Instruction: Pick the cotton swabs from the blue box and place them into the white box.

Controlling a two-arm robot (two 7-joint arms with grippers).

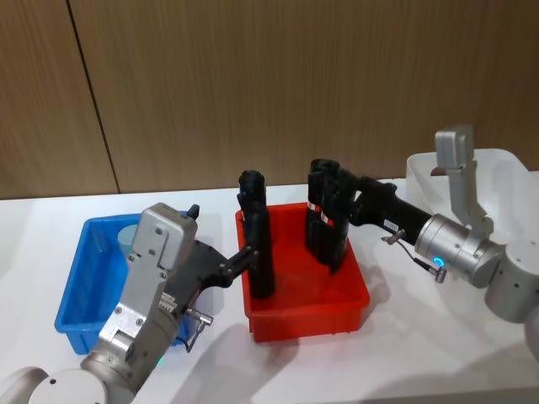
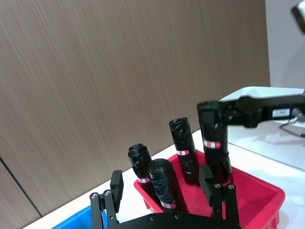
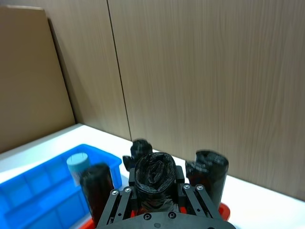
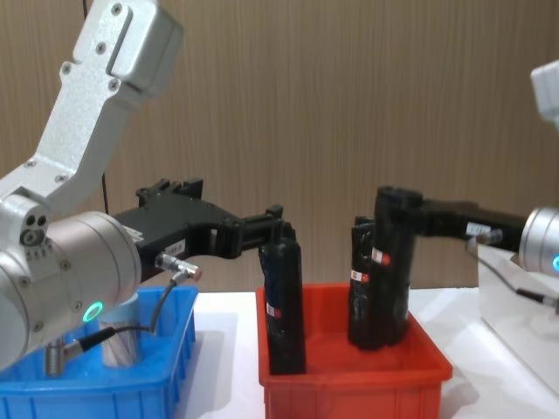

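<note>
The red bin [image 1: 337, 295] at frame centre holds upright black rolls [image 4: 284, 301]. The right gripper [image 1: 330, 202] is clamped on one roll [image 1: 327, 220] at the bin's right. The left gripper [image 1: 253, 244] straddles another roll, fingers spread. One swab jar [image 1: 128, 238] stands in the blue box [image 1: 80, 290], lower left. The white box [image 1: 505, 181] sits far right.

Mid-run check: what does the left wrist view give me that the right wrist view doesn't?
Left wrist view: left hand open around a black roll, and the rolls' red-white labels. Right wrist view: a cotton swab jar standing in the blue box. Both: right hand clamped on a second roll, more rolls upright in the red bin.
</note>
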